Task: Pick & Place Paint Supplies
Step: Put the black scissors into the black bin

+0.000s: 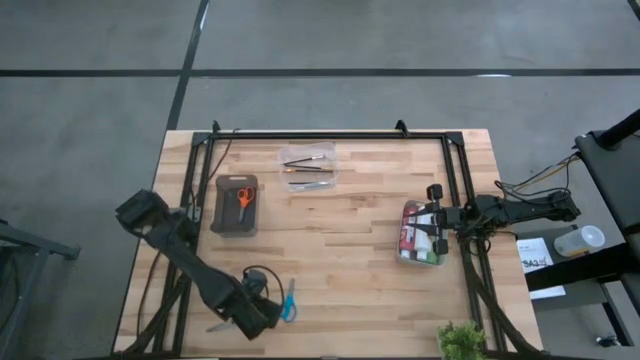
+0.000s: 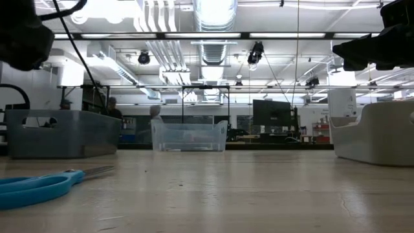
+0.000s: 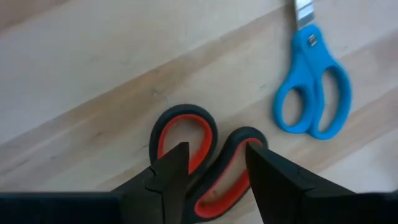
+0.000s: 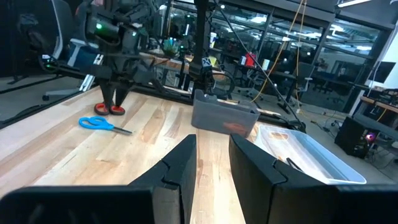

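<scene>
Both arms over the wooden tabletop (image 1: 350,240), seen from above. The landmark is the clear tray (image 1: 308,166), which holds the thin brushes (image 1: 307,160) and sits toward the far edge of the tabletop.

The left pincer (image 3: 214,158) is at the near left corner, well apart from the tray. Its jaws stand narrowly apart, straddling the inner sides of both black-and-red handle loops of a pair of scissors (image 3: 199,155) lying flat on the wood. Whether the fingers already press on the loops cannot be told. Blue scissors (image 3: 314,93) lie just beside them. A grey bin (image 1: 236,204), to the left of the tray and near it, holds another pair with orange handles (image 1: 242,198).

The right pincer (image 4: 212,155) is to the right of the tray and nearer the front, at a beige bin (image 1: 422,236) that holds the paint bottles (image 1: 412,240). Its jaws stand a little apart with nothing between them.

Judgement: the step in hand is the left arm's grasp of the scissors. To do it well, the jaws should close squarely on the handle loops, low against the wood, so the scissors do not pivot or swing open on lifting. The lift should go straight up, clear of the blue pair.
</scene>
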Controlling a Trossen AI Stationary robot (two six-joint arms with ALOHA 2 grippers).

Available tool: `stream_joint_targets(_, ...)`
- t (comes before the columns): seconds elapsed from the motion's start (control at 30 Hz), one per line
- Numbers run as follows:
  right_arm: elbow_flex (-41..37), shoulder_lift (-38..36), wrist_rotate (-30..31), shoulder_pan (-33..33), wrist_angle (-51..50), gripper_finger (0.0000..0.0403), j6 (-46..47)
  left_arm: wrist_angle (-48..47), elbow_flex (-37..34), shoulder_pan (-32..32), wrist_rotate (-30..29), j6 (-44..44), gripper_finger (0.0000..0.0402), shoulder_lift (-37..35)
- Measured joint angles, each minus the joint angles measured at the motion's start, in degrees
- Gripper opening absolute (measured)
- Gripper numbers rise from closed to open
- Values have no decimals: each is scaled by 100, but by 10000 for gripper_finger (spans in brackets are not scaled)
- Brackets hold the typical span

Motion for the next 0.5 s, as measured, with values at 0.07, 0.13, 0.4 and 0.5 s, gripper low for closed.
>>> stream_joint_targets(0.07,0,0,-2,2,0,91,0,82,0,0,21,1,166,118)
stream_joint_targets(0.13,0,0,-1,0,-1,91,-2,131,0,0,25,22,166,197)
stream_joint_targets(0.4,0,0,-1,2,-1,91,-2,90,-2,15,-36,82,166,242)
stream_joint_targets(0.5,0,1,-1,2,-1,91,-2,75,-2,39,-95,83,166,241)
